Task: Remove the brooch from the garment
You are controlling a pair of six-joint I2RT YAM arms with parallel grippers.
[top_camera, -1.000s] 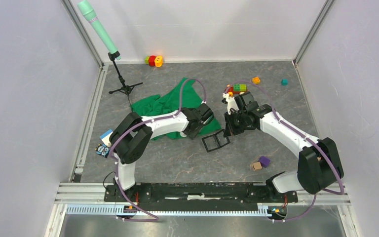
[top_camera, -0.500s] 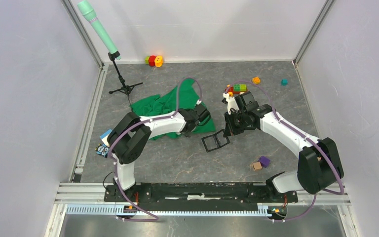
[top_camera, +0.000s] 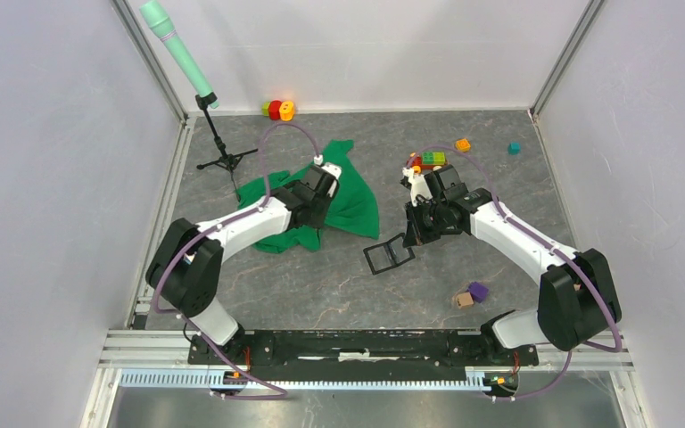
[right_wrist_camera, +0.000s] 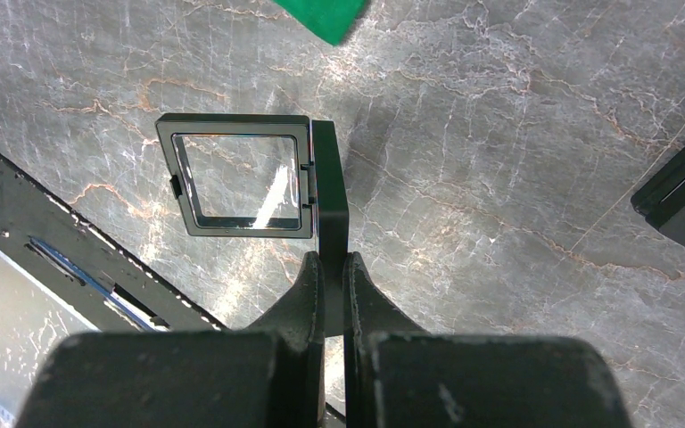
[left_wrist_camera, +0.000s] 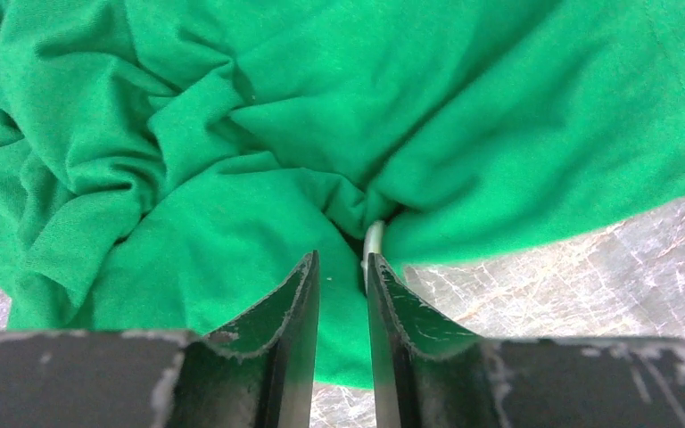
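Observation:
The green garment (top_camera: pixel 352 201) lies crumpled left of centre and fills the left wrist view (left_wrist_camera: pixel 232 134). My left gripper (top_camera: pixel 319 198) sits over its middle. Its jaws stand a narrow gap apart just above the fabric (left_wrist_camera: pixel 341 259), and the folds bunch toward the tips. A tiny pale yellowish piece, the brooch (left_wrist_camera: pixel 373 241), pokes from a fold at the right fingertip. My right gripper (top_camera: pixel 415 234) is shut (right_wrist_camera: pixel 332 259) on the bar of a black square frame (right_wrist_camera: pixel 241 183), held low over the floor (top_camera: pixel 388 256).
Toy bricks (top_camera: pixel 428 160), an orange brick (top_camera: pixel 462 144) and a teal cube (top_camera: pixel 515 148) lie at the back right. Purple and tan cubes (top_camera: pixel 471 294) lie front right. A tripod stand (top_camera: pixel 223 160) is back left, and a blue card (top_camera: pixel 187 259) is covered by the left arm.
My left arm has swung left and back, from beside the black frame over the middle of the garment. The cloth's right corner has drawn slightly left. The right arm has not moved.

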